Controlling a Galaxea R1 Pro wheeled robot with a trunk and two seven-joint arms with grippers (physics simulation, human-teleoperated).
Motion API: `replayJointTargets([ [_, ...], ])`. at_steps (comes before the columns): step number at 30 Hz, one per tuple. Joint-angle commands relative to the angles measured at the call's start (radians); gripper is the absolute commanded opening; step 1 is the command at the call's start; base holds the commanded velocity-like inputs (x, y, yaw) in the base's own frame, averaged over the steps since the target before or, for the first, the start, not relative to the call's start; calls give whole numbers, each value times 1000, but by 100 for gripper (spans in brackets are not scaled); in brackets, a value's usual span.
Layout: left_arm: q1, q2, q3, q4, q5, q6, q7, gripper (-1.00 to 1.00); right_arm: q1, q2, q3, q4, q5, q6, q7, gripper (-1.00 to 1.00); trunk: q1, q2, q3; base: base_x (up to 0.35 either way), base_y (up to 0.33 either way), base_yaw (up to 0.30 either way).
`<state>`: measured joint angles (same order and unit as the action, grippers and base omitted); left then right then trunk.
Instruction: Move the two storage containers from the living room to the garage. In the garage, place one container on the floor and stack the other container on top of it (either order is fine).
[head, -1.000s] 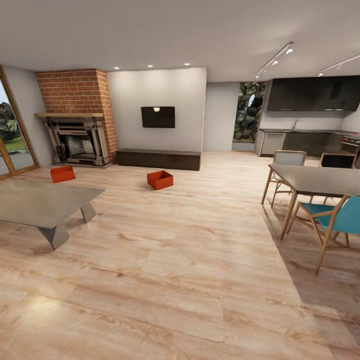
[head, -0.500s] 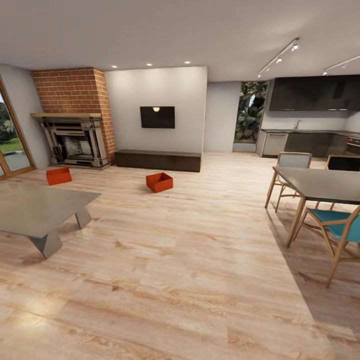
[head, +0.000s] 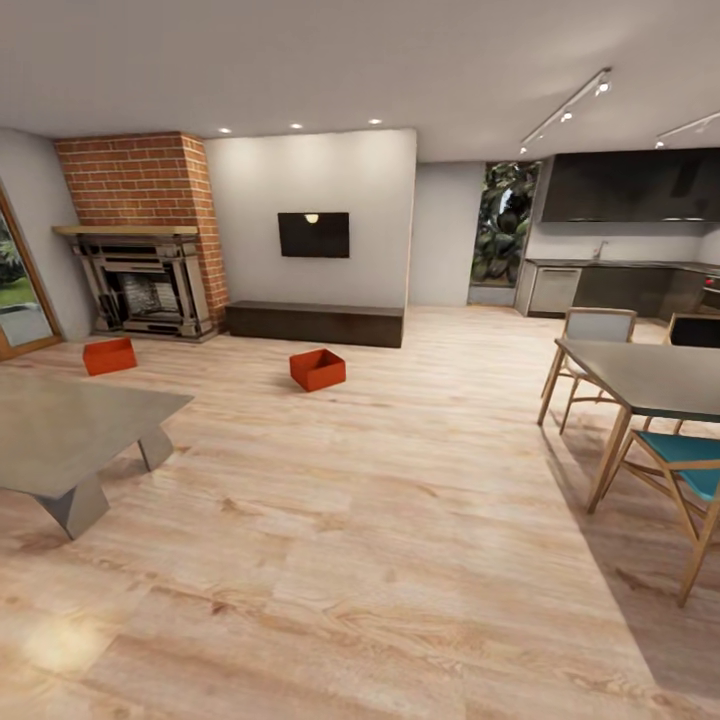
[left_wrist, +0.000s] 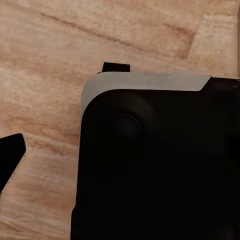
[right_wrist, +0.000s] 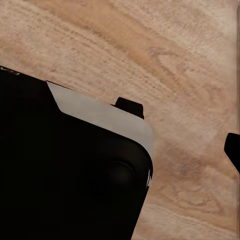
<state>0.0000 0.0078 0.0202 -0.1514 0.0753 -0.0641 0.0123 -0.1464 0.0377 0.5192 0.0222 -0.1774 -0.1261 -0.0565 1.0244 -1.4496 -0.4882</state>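
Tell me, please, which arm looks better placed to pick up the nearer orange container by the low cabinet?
Hard to say yet, perhaps the left. The nearer container sits far off on the wood floor, slightly left of the head view's centre. The other container lies further left, by the fireplace.

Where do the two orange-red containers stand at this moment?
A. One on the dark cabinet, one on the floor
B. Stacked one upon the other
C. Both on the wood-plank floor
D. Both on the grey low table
C: one storage container sits before the fireplace, the other container apart from it before the dark cabinet, both on wood planks.
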Motion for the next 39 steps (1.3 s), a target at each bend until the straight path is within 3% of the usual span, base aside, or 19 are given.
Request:
replayJointTargets([
  [1,0,0,1,-1,8,-2,0,100,-1,1,9,2,-10,-5,-2,100,1,0,-1,323,0,0],
  [26,0,0,1,-1,8,-2,0,100,-1,1,8,2,-9,-4,-2,100,1,0,-1,323,0,4],
  [39,0,0,1,-1,8,-2,0,100,-1,1,9,2,-8,-4,-3,100,1,0,-1,323,0,179],
])
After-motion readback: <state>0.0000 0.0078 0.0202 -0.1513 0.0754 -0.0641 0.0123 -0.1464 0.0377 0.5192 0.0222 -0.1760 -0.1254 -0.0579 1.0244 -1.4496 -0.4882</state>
